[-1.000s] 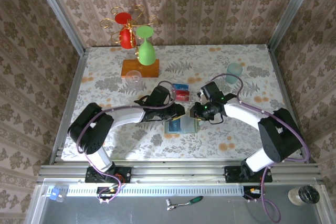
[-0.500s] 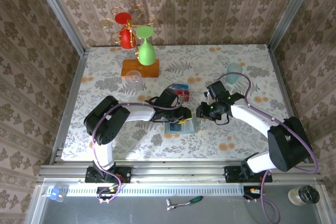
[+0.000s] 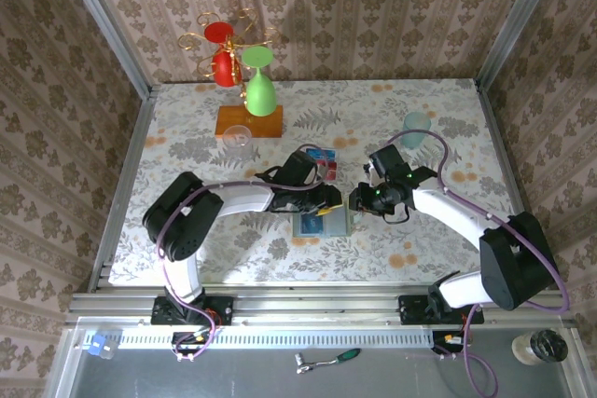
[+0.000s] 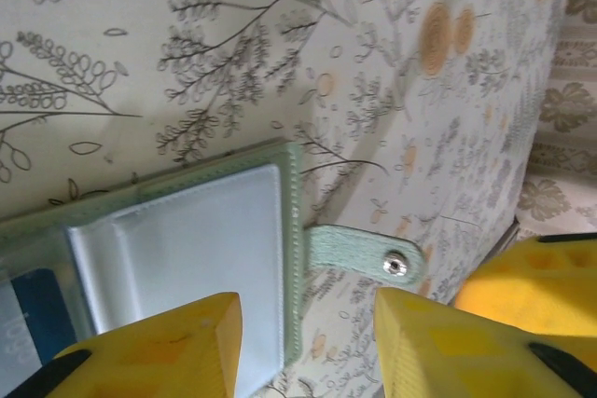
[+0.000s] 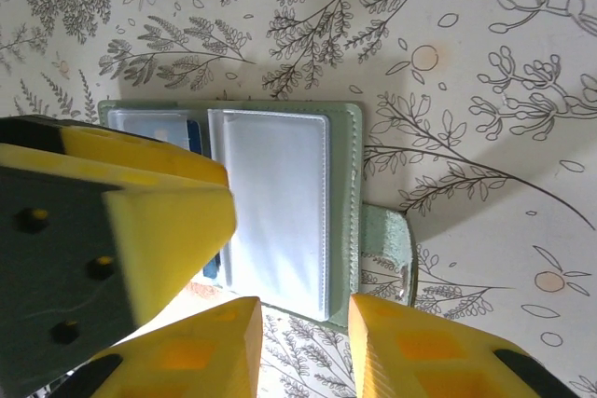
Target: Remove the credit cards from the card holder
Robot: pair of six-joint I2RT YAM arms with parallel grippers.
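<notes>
The card holder [image 3: 322,223] lies open on the table, pale green with clear inner pockets [image 5: 278,210] and a snap strap [image 4: 362,253]. A blue credit card [image 4: 35,310] sits in a left-hand pocket, its edge [image 5: 194,135] also in the right wrist view. My left gripper [image 3: 326,203] hovers over the holder's far edge, open [image 4: 303,342], with the holder's strap-side edge between its fingers and untouched. My right gripper [image 3: 357,199] is open [image 5: 303,347] just off the holder's right edge by the strap [image 5: 387,241]. The left gripper's yellow finger [image 5: 140,216] is over the middle of the holder's far edge.
A small clear tray [image 3: 322,163] with red and blue cards stands just behind the holder. A wooden stand with red and green glasses [image 3: 248,90] is at the back left, and a pale green cup [image 3: 416,128] at the back right.
The left arm has moved slightly right, its gripper still over the holder. Both grippers have opened a little. The right gripper has barely shifted.
</notes>
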